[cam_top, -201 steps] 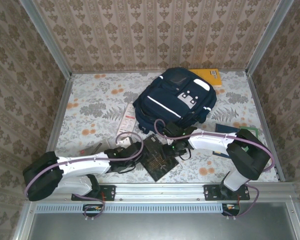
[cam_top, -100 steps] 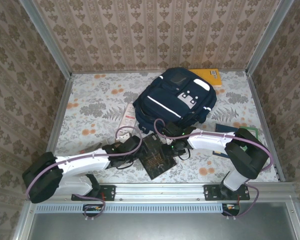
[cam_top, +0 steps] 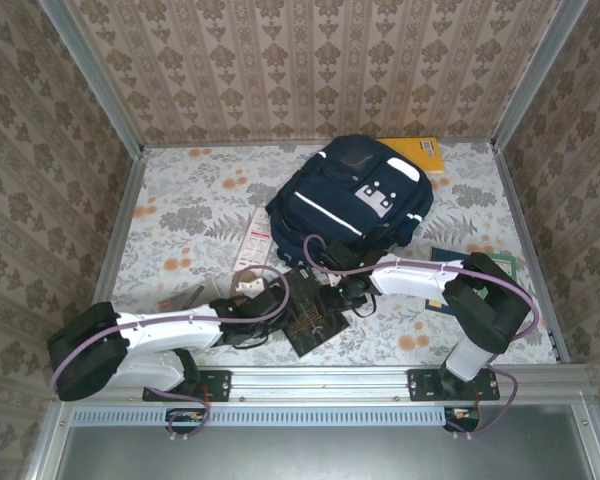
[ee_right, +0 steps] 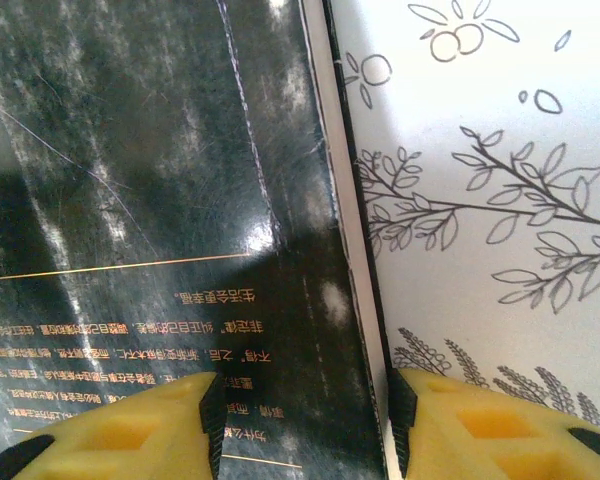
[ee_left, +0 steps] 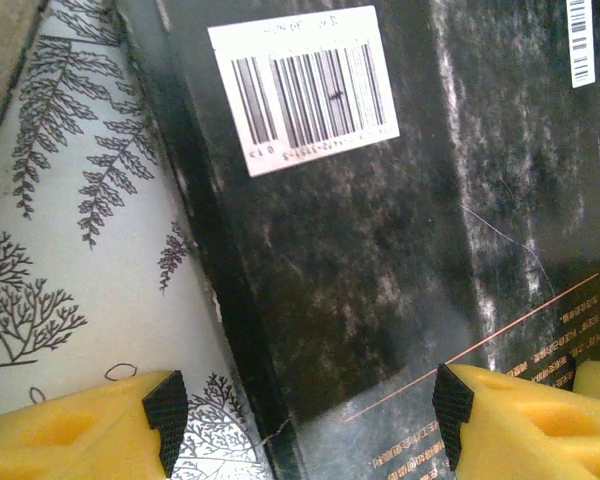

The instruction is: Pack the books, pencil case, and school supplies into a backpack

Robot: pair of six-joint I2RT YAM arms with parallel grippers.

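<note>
A black book [cam_top: 310,318] with gold print lies flat on the tablecloth near the front, between my two grippers. My left gripper [ee_left: 305,415] is open and straddles the book's left edge [ee_left: 230,330], one pad over the cloth and one over the cover. My right gripper [ee_right: 305,420] is open too and straddles the book's right edge [ee_right: 345,250] the same way. From above, the left gripper [cam_top: 277,305] and right gripper [cam_top: 332,292] flank the book. The navy backpack [cam_top: 350,195] lies behind, with an orange-yellow book [cam_top: 420,150] at its far side.
A white packet with red print [cam_top: 252,240] lies left of the backpack. A grey angular piece [cam_top: 185,297] rests by the left arm. A dark blue book and a green book [cam_top: 465,268] are stacked at the right. Metal rails edge the table.
The right gripper has slid left along with the black book, which now sits a little further left and turned. The left gripper has shifted slightly at the book's left edge.
</note>
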